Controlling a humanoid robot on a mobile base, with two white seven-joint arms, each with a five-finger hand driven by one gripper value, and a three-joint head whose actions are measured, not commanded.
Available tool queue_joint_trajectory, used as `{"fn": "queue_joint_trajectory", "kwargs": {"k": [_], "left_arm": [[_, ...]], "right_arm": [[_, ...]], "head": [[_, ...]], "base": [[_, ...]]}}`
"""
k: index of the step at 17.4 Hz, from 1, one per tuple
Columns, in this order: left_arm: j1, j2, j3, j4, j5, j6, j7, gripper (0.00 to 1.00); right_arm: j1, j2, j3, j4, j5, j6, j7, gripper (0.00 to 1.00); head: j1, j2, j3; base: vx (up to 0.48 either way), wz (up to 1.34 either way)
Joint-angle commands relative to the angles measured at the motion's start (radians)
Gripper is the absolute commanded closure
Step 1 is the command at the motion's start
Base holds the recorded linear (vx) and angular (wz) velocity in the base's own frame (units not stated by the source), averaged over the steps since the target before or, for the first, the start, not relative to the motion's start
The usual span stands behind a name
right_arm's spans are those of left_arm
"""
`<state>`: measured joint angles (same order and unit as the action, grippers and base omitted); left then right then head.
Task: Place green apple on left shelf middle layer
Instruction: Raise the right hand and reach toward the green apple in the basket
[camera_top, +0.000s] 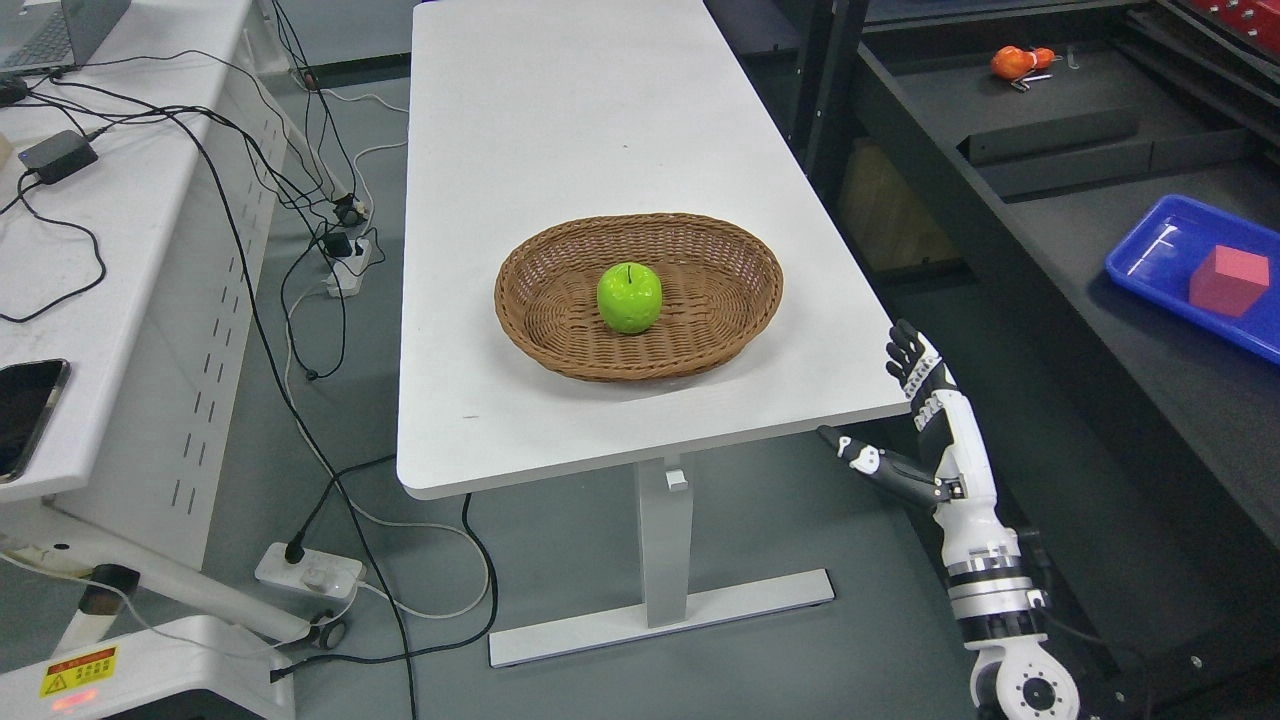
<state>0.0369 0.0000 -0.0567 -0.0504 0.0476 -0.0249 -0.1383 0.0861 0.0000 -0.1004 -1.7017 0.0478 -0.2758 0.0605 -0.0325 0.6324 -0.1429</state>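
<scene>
One green apple (629, 297), upright, centre of wicker basket (740, 300). Right hand (920, 420), lower right of frame, fingers extended, empty: you should clear the rim, then descend.

A green apple (629, 297) sits upright, stem up, near the middle of an oval woven basket (745, 300). The basket rests on a white counter (560, 120), toward its near end. The right hand (920, 400) is raised off the counter's near right corner, beside the edge and apart from the basket; its fingers (908, 352) are extended and hold nothing, thumb out to the side. On the dark shelf at right, a blue tray (1150, 250) holds a red block (1228, 280).
</scene>
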Motion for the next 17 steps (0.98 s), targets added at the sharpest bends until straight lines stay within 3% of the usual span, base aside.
{"fn": "queue_joint_trajectory", "kwargs": {"k": [1,8,9,10,11,17], "left_arm": [[0.0,0.017,0.0,0.0,0.0,0.0,0.0,0.0],[0.0,0.017,0.0,0.0,0.0,0.0,-0.001,0.0],[0.0,0.017,0.0,0.0,0.0,-0.001,0.0,0.0],[0.0,0.017,0.0,0.0,0.0,0.0,0.0,0.0],[0.0,0.017,0.0,0.0,0.0,0.0,-0.001,0.0],[0.0,0.017,0.0,0.0,0.0,-0.001,-0.001,0.0]], "right_arm": [[-0.005,-0.017,-0.015,-0.003,0.0,0.001,-0.002,0.0],[-0.017,-0.017,-0.033,-0.001,-0.005,-0.043,0.007,0.0],[-0.038,-0.073,0.002,-0.001,0.106,-0.043,0.015,0.0],[-0.058,-0.148,0.055,-0.001,0.323,-0.042,0.013,0.0],[-0.066,-0.17,0.062,-0.001,0.459,-0.03,0.013,0.0],[-0.202,-0.212,0.073,-0.007,0.449,-0.028,0.094,0.0]], "head": [[0.0,0.0,0.0],[0.0,0.0,0.0],[0.0,0.0,0.0],[0.0,0.0,0.0],[0.0,0.0,0.0],[0.0,0.0,0.0]], "base": [[0.0,0.0],[0.0,0.0],[0.004,-0.01],[0.004,-0.01],[0.021,-0.05],[0.055,-0.03]]}}
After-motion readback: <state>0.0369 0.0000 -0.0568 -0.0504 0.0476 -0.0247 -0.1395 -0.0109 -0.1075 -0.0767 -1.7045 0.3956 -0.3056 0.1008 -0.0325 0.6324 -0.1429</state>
